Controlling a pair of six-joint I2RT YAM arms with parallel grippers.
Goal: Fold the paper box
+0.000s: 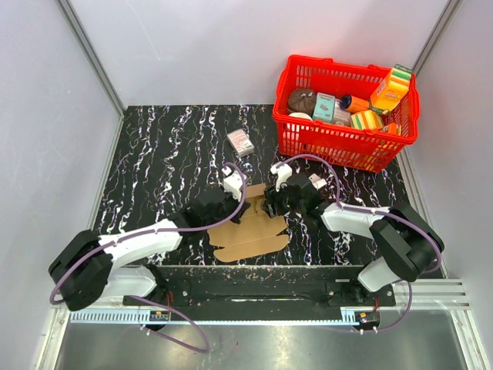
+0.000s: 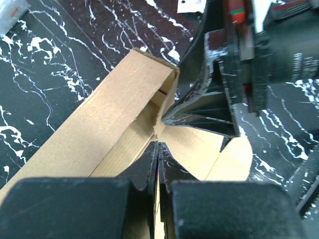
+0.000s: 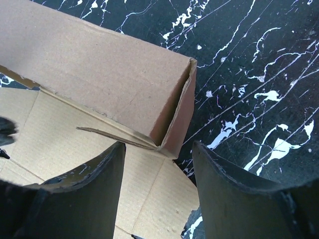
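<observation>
1. At the near middle of the table (image 1: 154,154), the left pincer (image 2: 157,152) is clenched tight. Its fingertips hold nothing and are above the paper box (image 2: 99,124), near the foot of a raised side wall.
2. Opposite it, the right pincer (image 3: 158,149) stands released. Its two fingers (image 3: 89,194) are spread on either side of the end corner of that same wall and are not closed on it.
3. From the left wrist view, one right finger sits close against the wall's end; whether it touches cannot be told.
4. The paper box lies just ahead of the arm bases, between the two pincers. One long panel is folded upright, a short end flap is turned in at the corner, and the rest lies flat on the table.
5. Farther back, a small white-and-pink carton (image 1: 241,142) lies alone on the table, well apart from the box.
6. At the back right, a red basket (image 1: 339,158) holds colourful packs (image 1: 389,91).
</observation>
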